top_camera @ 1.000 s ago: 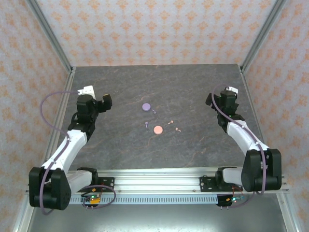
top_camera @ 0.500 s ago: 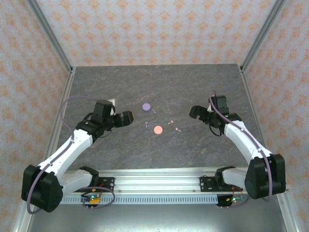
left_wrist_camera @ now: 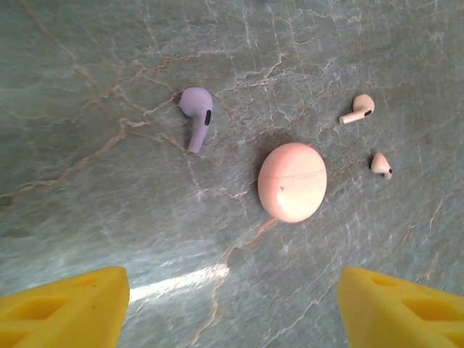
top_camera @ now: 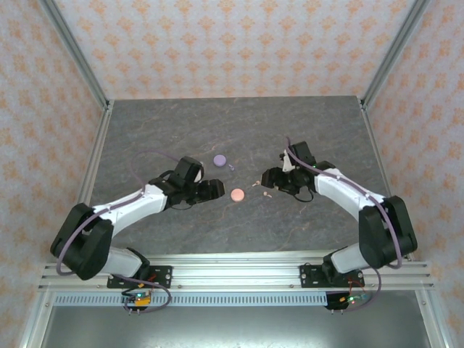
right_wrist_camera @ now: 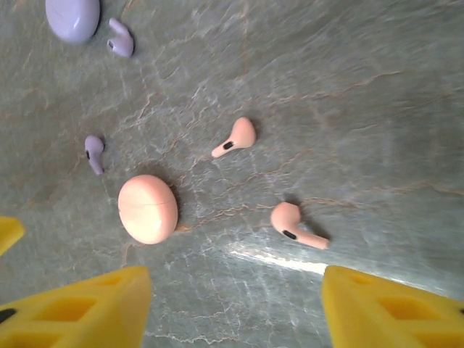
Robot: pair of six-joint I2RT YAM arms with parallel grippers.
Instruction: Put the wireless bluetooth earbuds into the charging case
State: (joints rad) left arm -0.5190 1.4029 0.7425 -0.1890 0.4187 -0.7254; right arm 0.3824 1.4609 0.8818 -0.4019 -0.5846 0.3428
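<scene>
- Both arms have swung in from the table's sides over the last second. The left gripper (top_camera: 214,188) and right gripper (top_camera: 268,177) now sit low at mid-table, facing each other across the pink case (top_camera: 237,194). Cases and buds lie where they were.
- table (top_camera: 145,130): dark veined slab. Both cases and all four buds rest flat on it.
- left gripper: jaws set wide apart. Its yellow fingers (left_wrist_camera: 65,304) sit at the bottom corners of its wrist view with bare table between them. It holds nothing.
- right gripper: same story. Jaws apart, yellow fingers (right_wrist_camera: 391,308) either side of bare table, nothing gripped.
- pink case: round and closed, with a seam visible across the lid. It sits between the two grippers, touched by neither.
- purple case (top_camera: 220,159): round and closed, farther back on the table than the pink case, apart from both grippers.
- loose purple bud (left_wrist_camera: 197,116): on its side just ahead of the left gripper, near the pink case but not touching it.
- second purple bud (right_wrist_camera: 120,38): just beside the purple case; can't tell if they touch.
- farther pink bud (right_wrist_camera: 235,137): on its side between the pink case and the right gripper, touching neither.
- nearer pink bud (right_wrist_camera: 297,225): the closest thing to the right gripper, lying ahead of its fingers, not between them.
</scene>
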